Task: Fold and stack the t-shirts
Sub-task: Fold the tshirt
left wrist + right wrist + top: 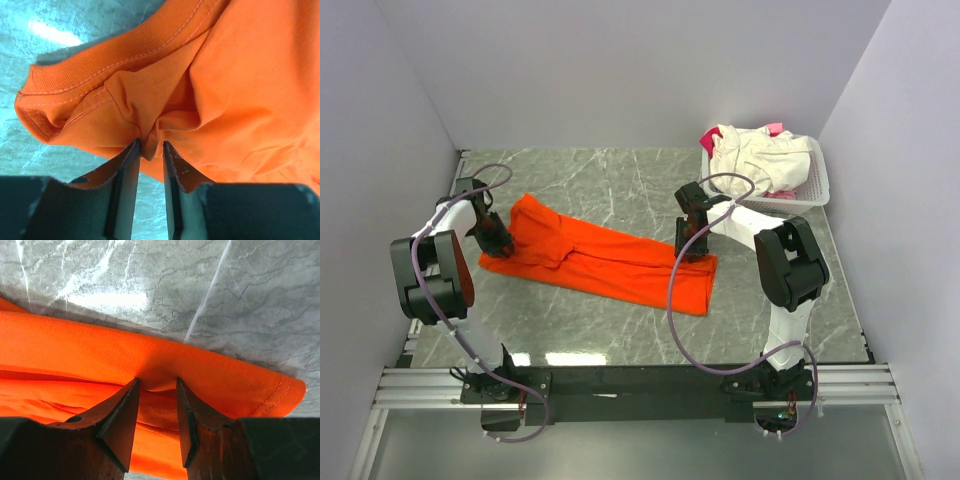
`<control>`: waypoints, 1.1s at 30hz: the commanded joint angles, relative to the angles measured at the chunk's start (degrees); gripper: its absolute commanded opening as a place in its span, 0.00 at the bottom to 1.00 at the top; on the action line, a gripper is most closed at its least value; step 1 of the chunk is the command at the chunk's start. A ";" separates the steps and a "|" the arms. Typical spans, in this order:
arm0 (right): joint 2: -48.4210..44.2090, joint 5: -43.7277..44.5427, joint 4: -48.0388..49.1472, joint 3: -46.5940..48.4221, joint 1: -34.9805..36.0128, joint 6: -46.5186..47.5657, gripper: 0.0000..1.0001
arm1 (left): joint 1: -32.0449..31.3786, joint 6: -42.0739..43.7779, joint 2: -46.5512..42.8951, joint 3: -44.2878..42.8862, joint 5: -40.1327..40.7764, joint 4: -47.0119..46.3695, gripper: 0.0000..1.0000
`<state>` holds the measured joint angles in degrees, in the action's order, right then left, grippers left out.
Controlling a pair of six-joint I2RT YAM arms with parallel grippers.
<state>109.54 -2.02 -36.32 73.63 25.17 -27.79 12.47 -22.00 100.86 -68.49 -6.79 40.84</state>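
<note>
On the grey marbled counter (620, 170), the orange t-shirt (610, 260) lies in a long, narrow band running from the left side towards the right, apparently doubled lengthwise and not yet folded across into a compact square. That looks like the first fold of the first garment, so the job appears to be at an early stage.

At the far right corner, the white slatted basket (817, 185) holds the cream-white t-shirt (750, 155) in a crumpled heap, with a sliver of the pink t-shirt (775, 128) showing behind it. Neither is folded, and no stack is visible anywhere on the counter.

The left fingers (502, 242) are nearly closed around a pleat of orange cloth beside the ribbed collar at the band's left end. The right fingers (687, 250) stand a little wider, open over the doubled edge near the band's right end, close to a stitched hem. With a hand at each end, a crosswise fold seems the likely next step, then the two shirts waiting in the basket.
</note>
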 commanded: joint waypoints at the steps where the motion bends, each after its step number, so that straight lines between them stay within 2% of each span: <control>1: 1.47 0.44 -0.51 0.91 -0.56 0.72 0.43 | 0.10 -0.59 -1.98 -2.52 -1.48 1.17 0.31; 22: 1.65 0.88 -0.86 0.99 -0.82 1.07 0.43 | 0.10 0.03 -1.89 -5.51 0.37 4.07 0.31; 33: 1.91 0.53 -0.69 1.08 -0.82 0.72 0.43 | 0.19 0.55 -0.75 -3.85 0.90 2.93 0.31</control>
<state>109.78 -2.24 -36.62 73.93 25.08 -27.55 12.47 -22.11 100.25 -72.12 -6.61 44.05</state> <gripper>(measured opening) 0.426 0.306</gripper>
